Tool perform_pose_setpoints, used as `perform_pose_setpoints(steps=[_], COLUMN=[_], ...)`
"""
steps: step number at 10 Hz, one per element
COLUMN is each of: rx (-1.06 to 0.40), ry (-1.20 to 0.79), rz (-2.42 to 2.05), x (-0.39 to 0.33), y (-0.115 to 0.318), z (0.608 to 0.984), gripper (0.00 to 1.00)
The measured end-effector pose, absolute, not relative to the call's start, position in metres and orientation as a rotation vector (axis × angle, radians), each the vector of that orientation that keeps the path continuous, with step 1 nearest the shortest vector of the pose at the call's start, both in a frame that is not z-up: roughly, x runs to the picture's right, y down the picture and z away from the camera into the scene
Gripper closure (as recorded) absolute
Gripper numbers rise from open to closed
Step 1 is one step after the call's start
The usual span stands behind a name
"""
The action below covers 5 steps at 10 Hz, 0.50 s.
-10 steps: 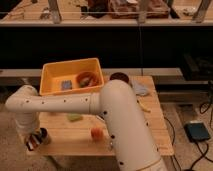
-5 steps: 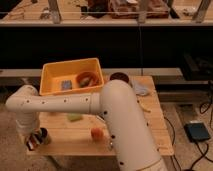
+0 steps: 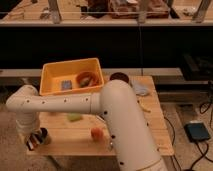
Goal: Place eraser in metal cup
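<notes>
**The gripper's tip just beside the metal cup**

The gripper [image 3: 35, 140] hangs at the front-left corner of the wooden table [image 3: 150, 135], at the end of the white arm [image 3: 75, 104]. The arm reaches leftward across the tabletop and bends down at its wrist. Whether the gripper is spread or pressed together cannot be told from this view, since the wrist housing above covers most of it.

The gripper's lower end shows as a small dark block with pale and reddish stripes, low over the table's edge. No separate eraser can be made out there, and whether one is pinched in the gripper, only lying against it, or not there at all cannot be told.

The metal cup [image 3: 44, 134] stands just to the right of the gripper, close enough that they appear to touch. The gripper is outside the cup, at its left side, not over its mouth.

Further back on the table sits a yellow bin [image 3: 50, 75] holding a small blue-grey square [image 3: 66, 85] and a brown ring-shaped thing [image 3: 86, 79]. A dark maroon bowl [image 3: 120, 76] stands behind the arm near the table's far edge. A pale green piece [image 3: 75, 117] lies below the forearm, well apart from the cup. An orange-red round thing [image 3: 96, 133] rests near the front edge, to the right of the cup. On the floor to the right lies a black box [image 3: 197, 131].
</notes>
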<state>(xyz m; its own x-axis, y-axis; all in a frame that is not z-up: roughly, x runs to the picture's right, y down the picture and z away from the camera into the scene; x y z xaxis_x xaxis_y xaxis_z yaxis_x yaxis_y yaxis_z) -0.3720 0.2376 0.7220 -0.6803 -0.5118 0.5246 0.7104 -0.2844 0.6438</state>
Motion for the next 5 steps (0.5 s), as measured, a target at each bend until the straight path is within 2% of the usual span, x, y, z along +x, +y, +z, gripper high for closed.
perform_pose_setpoints(steps=[4,5], rx=[-0.280,-0.277], ry=[-1.166,-1.167], rz=[-2.020,-2.021], x=[-0.371,-0.372], y=[0.205,0.198], z=[0.685,0.677], gripper=[0.41,0.37])
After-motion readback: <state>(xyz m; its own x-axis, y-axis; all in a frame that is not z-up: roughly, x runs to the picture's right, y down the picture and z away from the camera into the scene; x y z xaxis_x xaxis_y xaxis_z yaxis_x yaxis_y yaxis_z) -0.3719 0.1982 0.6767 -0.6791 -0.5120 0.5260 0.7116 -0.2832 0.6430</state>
